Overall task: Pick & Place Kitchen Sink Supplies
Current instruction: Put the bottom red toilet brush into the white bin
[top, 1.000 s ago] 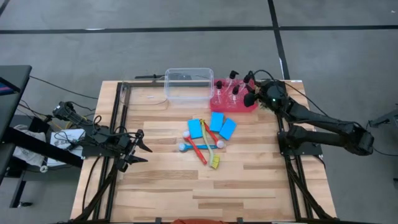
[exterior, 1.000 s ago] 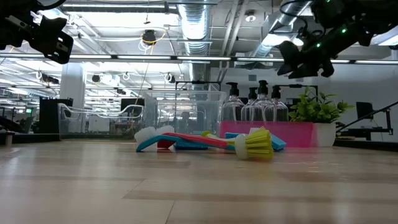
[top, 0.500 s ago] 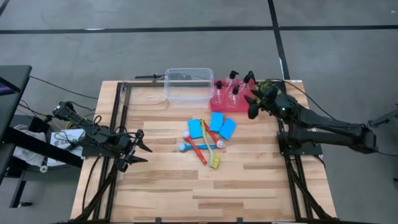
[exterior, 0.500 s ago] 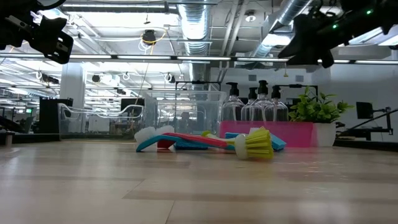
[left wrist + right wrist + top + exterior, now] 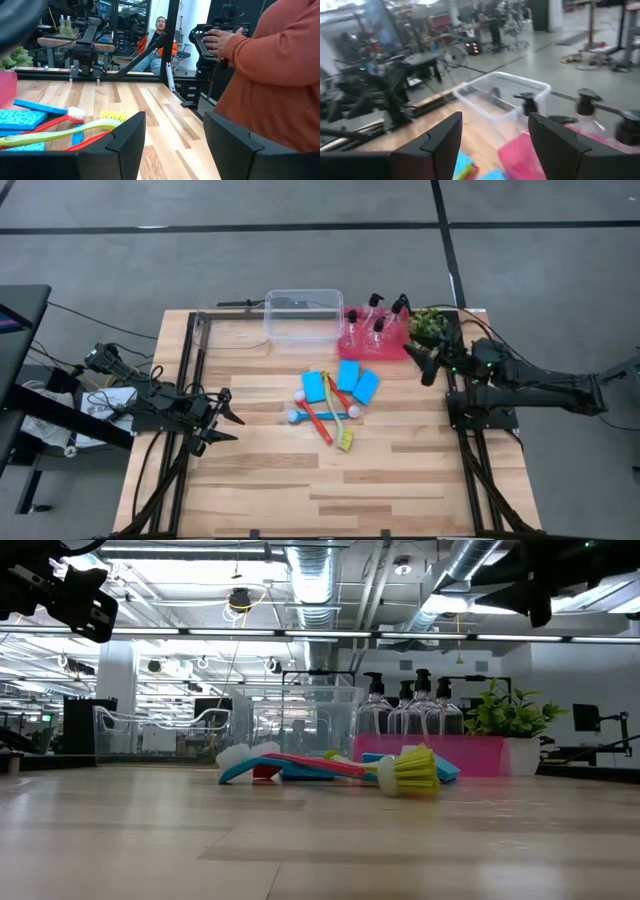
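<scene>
Two robot arms are waiting at a wooden bench, and neither is holding anything. Nearest the front, at the bench's left edge, the left claw is hovering with its fingers spread wide and released. In its wrist view a person in an orange-red sleeve is standing just beyond the bench edge.

Toward the middle of the bench, four long-handled brushes are lying in a loose, crossing pile: two red brushes, a yellow-green brush with its bristle head nearest the front, and a blue brush. Just behind them, three bright blue sponges are lying flat, side by side.

Farther back, along the far edge, two containers are sitting next to each other. A clear plastic tub is standing on the left; nothing can be made out inside it. Just to its right, a red tray is holding four small clear bottles with black pump tops, all standing upright inside it. In the low view the tray is showing as a pink wall with the pumps rising above it.

At the tray's right end, a small leafy green plant is standing at the bench's far right corner. The right claw is hanging in the air just in front of the plant, off the tray's right end, its fingers parted and gripping nothing.
</scene>
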You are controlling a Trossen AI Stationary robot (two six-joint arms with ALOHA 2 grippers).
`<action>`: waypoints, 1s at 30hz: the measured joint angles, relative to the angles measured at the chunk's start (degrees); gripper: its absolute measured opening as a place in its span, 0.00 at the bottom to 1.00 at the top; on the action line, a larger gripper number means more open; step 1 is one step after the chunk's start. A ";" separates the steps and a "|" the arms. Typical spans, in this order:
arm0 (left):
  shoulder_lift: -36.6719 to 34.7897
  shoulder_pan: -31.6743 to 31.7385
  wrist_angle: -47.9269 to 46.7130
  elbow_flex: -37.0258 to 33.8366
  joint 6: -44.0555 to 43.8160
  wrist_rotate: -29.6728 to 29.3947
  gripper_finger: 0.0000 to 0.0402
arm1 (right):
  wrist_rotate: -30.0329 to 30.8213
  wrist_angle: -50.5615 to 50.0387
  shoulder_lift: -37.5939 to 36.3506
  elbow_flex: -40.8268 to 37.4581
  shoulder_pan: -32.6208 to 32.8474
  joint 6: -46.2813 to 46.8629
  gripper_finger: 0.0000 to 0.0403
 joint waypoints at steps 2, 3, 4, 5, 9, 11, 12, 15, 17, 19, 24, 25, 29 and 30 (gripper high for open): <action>0.00 0.00 0.00 0.00 0.00 -0.02 0.50 | -0.06 -0.10 0.21 -0.08 2.23 -0.40 0.55; 0.00 0.00 0.00 0.00 0.00 -0.02 0.50 | -0.06 0.13 0.21 -0.13 3.28 -0.90 0.55; 0.00 0.02 0.00 0.00 0.00 0.00 0.50 | -0.03 0.83 0.21 -0.13 4.33 -1.45 0.55; 0.00 0.00 0.00 0.00 0.00 -0.01 0.50 | -0.02 1.43 0.21 -0.13 5.36 -1.94 0.55; 0.00 0.00 0.00 0.00 0.00 -0.02 0.50 | -0.10 2.79 0.19 -0.13 9.23 -3.42 0.55; 0.00 0.00 0.00 0.00 0.00 -0.02 0.50 | -0.08 2.60 0.06 -0.13 11.25 -2.85 0.55; 0.00 0.00 0.00 0.00 0.00 -0.01 0.50 | -0.05 2.59 -0.21 -0.13 12.30 -2.31 0.55; 0.00 0.01 0.00 0.00 0.00 -0.02 0.50 | -0.08 2.53 -0.60 -0.11 15.31 -1.24 0.55; 0.00 0.00 0.00 0.00 0.00 -0.02 0.50 | -0.10 2.44 -0.51 -0.04 17.18 -1.23 0.55; 0.00 0.00 0.00 0.00 0.00 -0.02 0.50 | -0.12 2.22 -0.49 -0.07 18.64 -1.17 0.55; 0.00 0.00 0.00 0.00 0.00 -0.02 0.50 | -0.19 2.36 -0.45 -0.07 21.43 -1.04 0.55; 0.00 0.00 0.00 0.00 0.00 0.00 0.50 | -0.19 2.36 -0.45 -0.07 21.84 -1.04 0.55; 0.00 0.02 0.00 0.00 0.00 0.00 0.50 | -0.21 2.47 -0.49 -0.07 22.93 -1.03 0.55; 0.00 0.00 0.00 0.00 0.00 -0.02 0.50 | -0.22 2.33 -0.47 -0.07 23.10 -1.04 0.55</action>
